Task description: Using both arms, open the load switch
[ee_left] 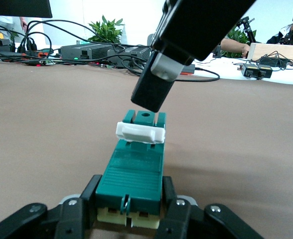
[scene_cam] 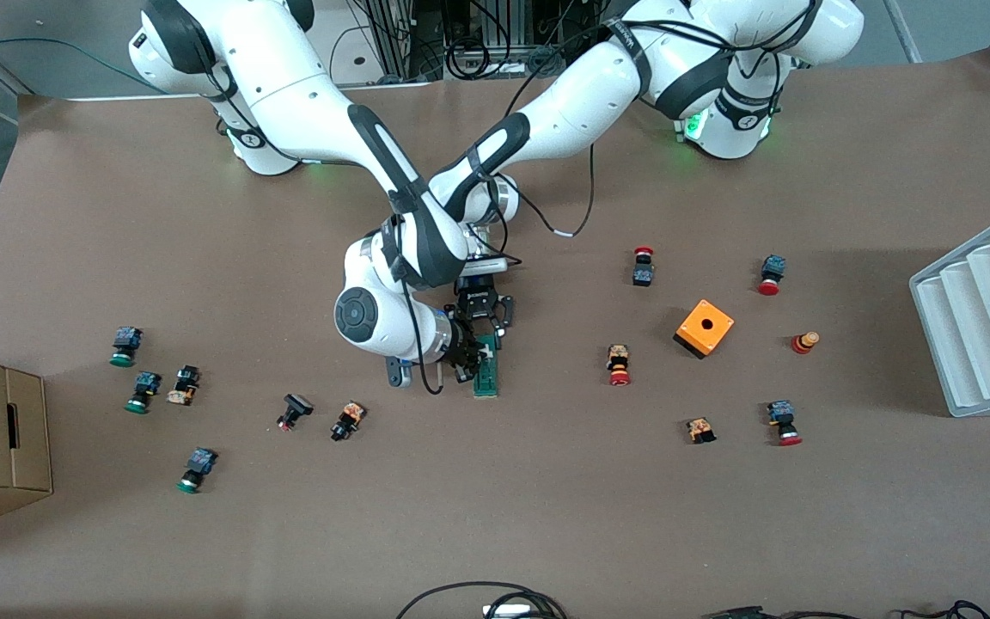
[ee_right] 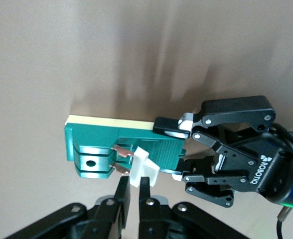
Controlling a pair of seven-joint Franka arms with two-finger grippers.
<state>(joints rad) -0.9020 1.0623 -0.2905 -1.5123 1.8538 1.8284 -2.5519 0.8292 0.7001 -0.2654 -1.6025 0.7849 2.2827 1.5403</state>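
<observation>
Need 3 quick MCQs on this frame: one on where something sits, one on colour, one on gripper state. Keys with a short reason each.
1. The load switch lies:
A. on the table under both grippers
B. inside the orange box
C. on the grey rack

2. The lever piece on the switch is:
A. red
B. white
C. black

3. The left gripper is:
A. open above the switch
B. parked away from the switch
C. shut on the switch body

Answers:
1 A, the front view shows it on the table below the arms.
2 B, it is white in both wrist views.
3 C, its fingers clamp the green body; the right gripper is at the lever.
</observation>
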